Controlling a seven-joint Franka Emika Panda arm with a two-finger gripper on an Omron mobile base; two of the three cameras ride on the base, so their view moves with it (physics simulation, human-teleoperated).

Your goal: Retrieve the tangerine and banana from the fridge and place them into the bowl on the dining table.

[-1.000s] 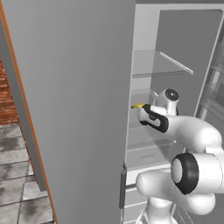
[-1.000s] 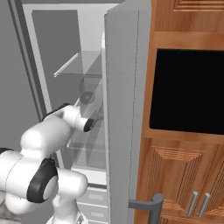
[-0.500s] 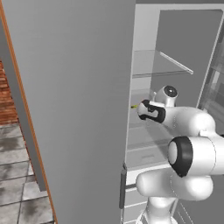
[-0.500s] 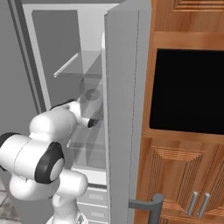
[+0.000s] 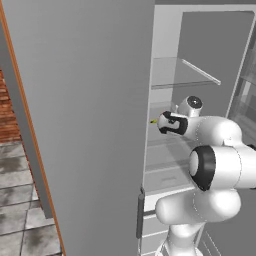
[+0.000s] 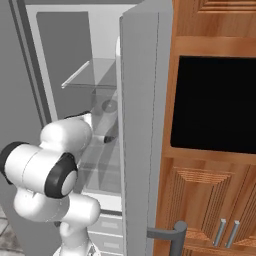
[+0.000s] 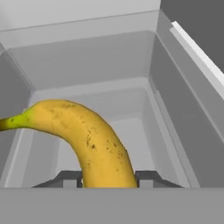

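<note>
So I've got the arm reaching into the open fridge, grey all over inside, with both grey doors swung out. From the left base view one door takes up the whole left side, and past it there's a strip of red brick wall and grey floor tiles. From the right base view the other door stands edge-on in the middle, with its dark handle low down, and right of it there's a brown wooden cabinet with a black panel set in it and two small metal pulls at the bottom.

Count inside the fridge: one glass shelf up top that I can clearly make out, and white drawers down low, though I can't count those for sure.

One banana, yellow with brown speckles and a greenish stem. In the hand view it curves up and off to the left from between the two dark fingertips, with the grey fridge walls behind it. The gripper is closed down onto the banana, one finger on each side and touching it. In the left base view I just see a tiny yellow tip poking out left of the hand, under the glass shelf.
</note>
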